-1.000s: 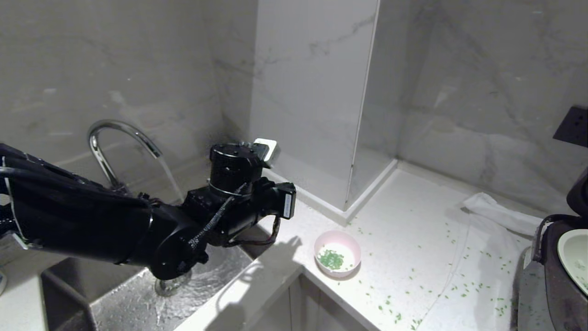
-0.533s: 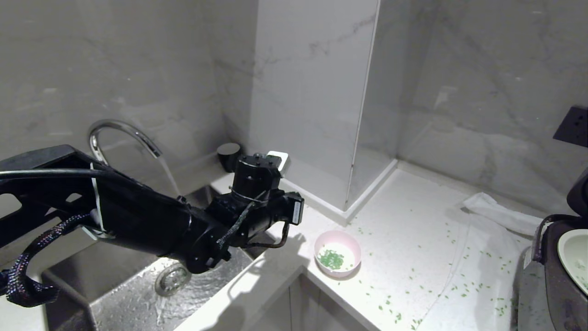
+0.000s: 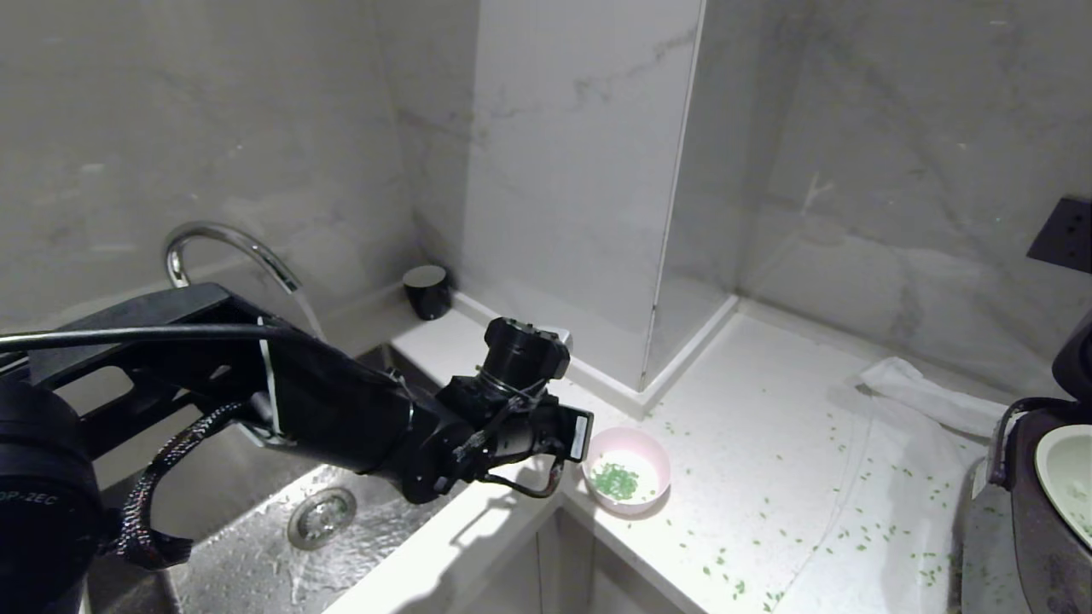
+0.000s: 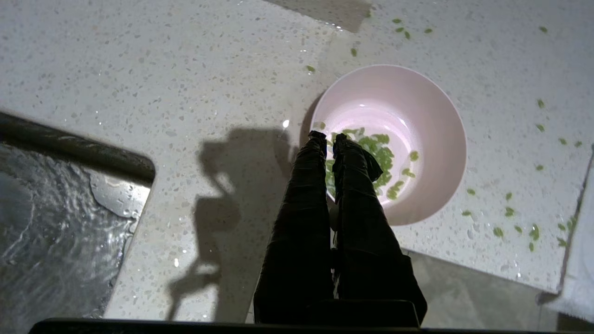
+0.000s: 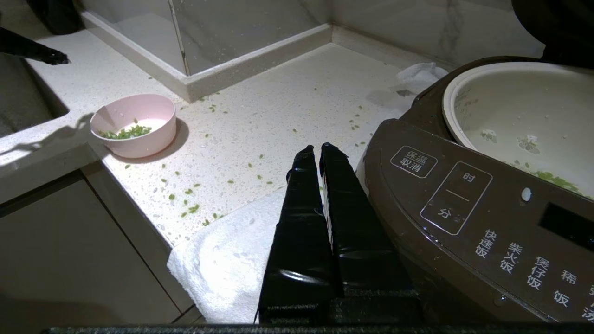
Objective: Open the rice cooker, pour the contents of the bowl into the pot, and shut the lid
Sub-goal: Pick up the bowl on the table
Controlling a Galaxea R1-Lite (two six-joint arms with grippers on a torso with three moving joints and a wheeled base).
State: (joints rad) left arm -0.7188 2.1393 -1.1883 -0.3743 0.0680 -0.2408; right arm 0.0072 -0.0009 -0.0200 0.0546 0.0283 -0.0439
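A marble-walled kitchen corner with a speckled white countertop (image 3: 768, 443) beside a running sink (image 3: 256, 546). The pink bowl (image 3: 627, 469) of green bits (image 3: 616, 482) sits lower centre, probably awaiting pickup. The cooker (image 3: 1036, 529) stands open at the right edge. The left claw (image 4: 328, 137), fingers together, reaches low over the bowl. The right claw (image 5: 319, 150), also together, hangs beside the cooker.
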